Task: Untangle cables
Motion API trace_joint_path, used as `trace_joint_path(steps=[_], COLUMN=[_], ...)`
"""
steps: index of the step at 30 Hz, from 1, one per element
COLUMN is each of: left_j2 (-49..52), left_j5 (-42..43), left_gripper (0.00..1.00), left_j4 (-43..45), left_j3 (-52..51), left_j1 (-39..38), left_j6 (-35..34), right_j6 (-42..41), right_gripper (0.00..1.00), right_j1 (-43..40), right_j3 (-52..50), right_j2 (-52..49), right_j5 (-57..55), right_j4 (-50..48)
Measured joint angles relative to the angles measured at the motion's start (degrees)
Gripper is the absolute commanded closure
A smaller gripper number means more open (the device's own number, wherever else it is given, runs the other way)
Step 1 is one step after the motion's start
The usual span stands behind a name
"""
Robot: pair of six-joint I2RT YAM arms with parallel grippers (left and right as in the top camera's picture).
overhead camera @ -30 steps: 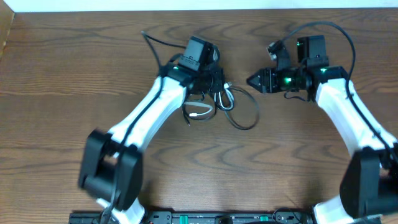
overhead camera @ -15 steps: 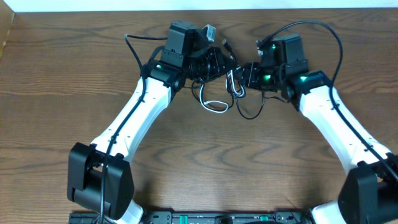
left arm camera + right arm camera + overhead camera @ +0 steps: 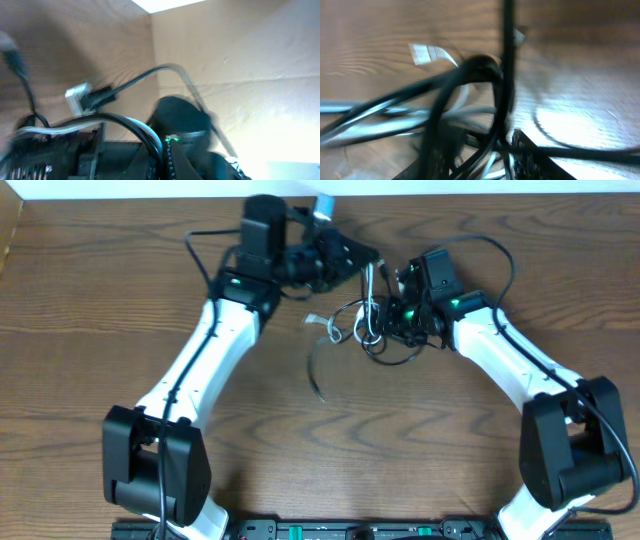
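The cables (image 3: 362,320), black ones and one white (image 3: 369,302), hang in a tangle between my two grippers at the far middle of the table. My left gripper (image 3: 352,252) is shut on the cables and holds them lifted; a black loop (image 3: 313,370) trails down to the left. My right gripper (image 3: 388,315) is in the tangle's right side, part open at the cable strands. The left wrist view, blurred, shows a black cable (image 3: 135,80) and a white plug (image 3: 77,96). The right wrist view shows blurred black strands (image 3: 470,70) and the white cable (image 3: 432,52) close up.
The brown wooden table (image 3: 100,300) has its far edge (image 3: 150,197) just behind the left gripper. Thick black arm wires (image 3: 490,245) (image 3: 195,242) arch over the right wrist and beside the left wrist.
The left gripper has moved up with the cables, stretching the tangle. The right gripper has moved left and down into the tangle. A black loop now swings out to the lower left.
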State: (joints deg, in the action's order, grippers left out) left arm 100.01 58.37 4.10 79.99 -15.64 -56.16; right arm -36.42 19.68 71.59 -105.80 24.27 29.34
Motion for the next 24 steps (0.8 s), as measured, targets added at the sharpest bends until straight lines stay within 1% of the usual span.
trace_joint_path(steps=[1,4,7,8,10,12,14,16,17,19,21,22,24], left_j2=[0.00,-0.07,-0.87,-1.22,-1.84,-2.32,-2.71,-3.19,-3.91,-6.08,-7.30,-7.87,-7.96], left_j5=[0.31,2.97,4.59,4.87,5.92,6.82,7.69,8.11,7.28,6.49,5.90,5.73,5.14], left_gripper=[0.92,0.93,0.93,0.93,0.93,0.93,0.93,0.93,0.93,0.93,0.93,0.93,0.93], left_j4=[0.42,4.63,5.14,5.07,4.98,4.72,4.90,5.11,6.56,6.56,4.70,2.36,-2.49], left_j3=[0.00,-0.04,-0.79,-1.09,-1.62,-1.70,-1.70,-1.70,-1.49,-1.11,-0.39,-0.11,0.13], left_j1=[0.31,4.68,8.20,9.25,11.34,13.09,14.45,15.34,16.44,18.67,19.32,19.19,18.51], left_j6=[-0.39,-3.63,-4.59,-4.94,-5.31,-5.38,-5.53,-5.55,-5.46,-5.05,-3.82,-2.45,0.00], right_j6=[0.04,0.92,2.69,3.76,6.25,8.37,10.51,12.70,13.77,16.55,19.08,21.88,27.28], right_gripper=[0.65,0.63,0.55,0.47,0.42,0.32,0.27,0.26,0.22,0.21,0.22,0.23,0.22], right_j1=[-0.07,-0.72,-2.16,-2.58,-3.45,-4.17,-4.92,-6.12,-7.06,-9.55,-11.69,-12.68,-13.09], right_j3=[0.02,0.00,0.26,0.37,0.79,1.18,1.49,1.22,0.37,-0.96,-1.36,-1.40,-1.40], right_j2=[-0.35,-1.01,-1.01,-1.01,-0.98,-0.92,-0.90,-0.92,-1.05,-1.95,-2.67,-2.71,-2.71], right_j5=[-0.17,-0.24,0.39,0.81,1.73,2.58,2.27,-0.87,-3.43,-6.99,-8.96,-8.87,-5.60], right_j4=[0.66,2.47,4.31,5.07,6.84,8.66,11.47,15.63,17.46,19.52,20.48,20.57,20.39])
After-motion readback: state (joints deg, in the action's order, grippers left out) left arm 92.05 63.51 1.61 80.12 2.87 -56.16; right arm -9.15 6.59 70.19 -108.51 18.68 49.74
